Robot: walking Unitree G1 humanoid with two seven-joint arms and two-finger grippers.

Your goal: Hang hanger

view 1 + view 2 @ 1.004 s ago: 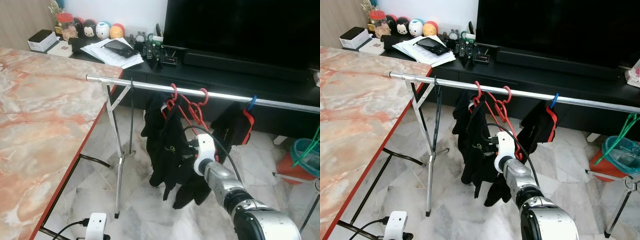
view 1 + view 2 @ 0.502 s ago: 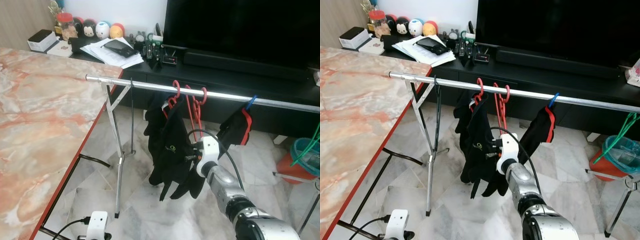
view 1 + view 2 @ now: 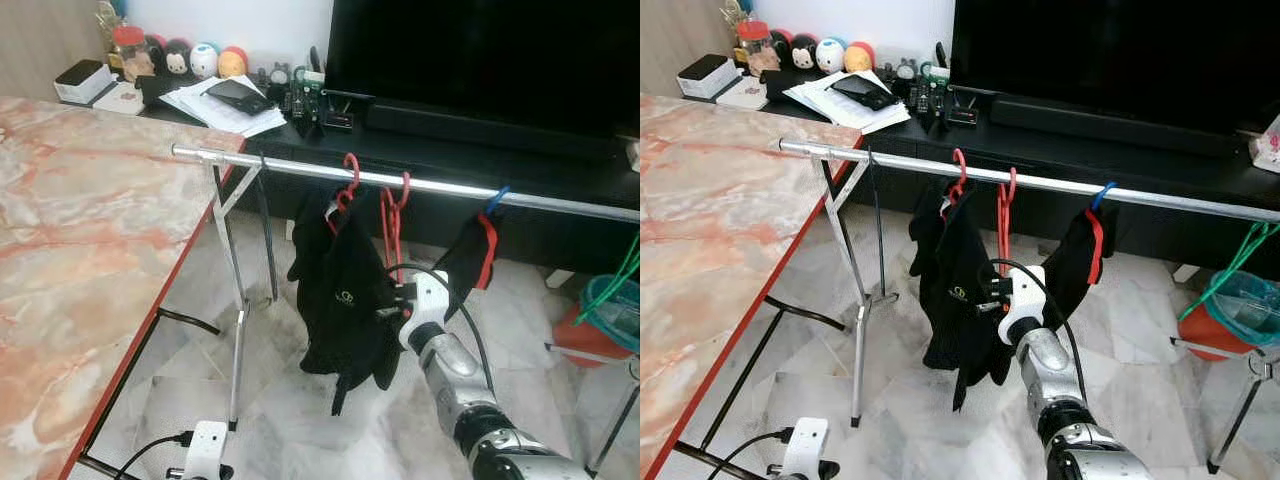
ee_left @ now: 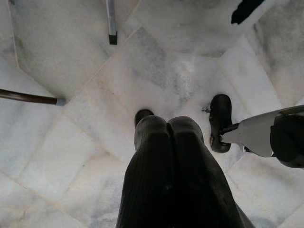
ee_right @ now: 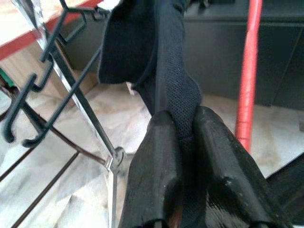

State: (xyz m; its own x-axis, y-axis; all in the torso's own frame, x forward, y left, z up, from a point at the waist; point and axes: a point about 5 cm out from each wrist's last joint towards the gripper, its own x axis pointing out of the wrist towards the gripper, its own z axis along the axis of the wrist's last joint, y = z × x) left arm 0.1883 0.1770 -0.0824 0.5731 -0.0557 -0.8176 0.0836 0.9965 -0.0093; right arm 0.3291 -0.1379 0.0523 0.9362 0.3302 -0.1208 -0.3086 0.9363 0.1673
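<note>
A silver clothes rail runs across in front of the TV console. Two red hangers hook over it: one carries a black garment, the other hangs edge-on beside it. My right gripper reaches into the garment's right side at mid height. In the right wrist view its fingers are shut on a fold of the black mesh fabric, with the red hanger bar just beside. My left gripper hangs low over the floor, shut and holding nothing.
A black and red garment hangs on a blue hook further right along the rail. A marble table with a red edge is close on the left. The rail's stand leg is below. A green hanger and teal basket stand at the right.
The second red hanger has turned from broadside to edge-on. The black garment's lower part has been drawn in and up, and my right gripper has shifted slightly right with it.
</note>
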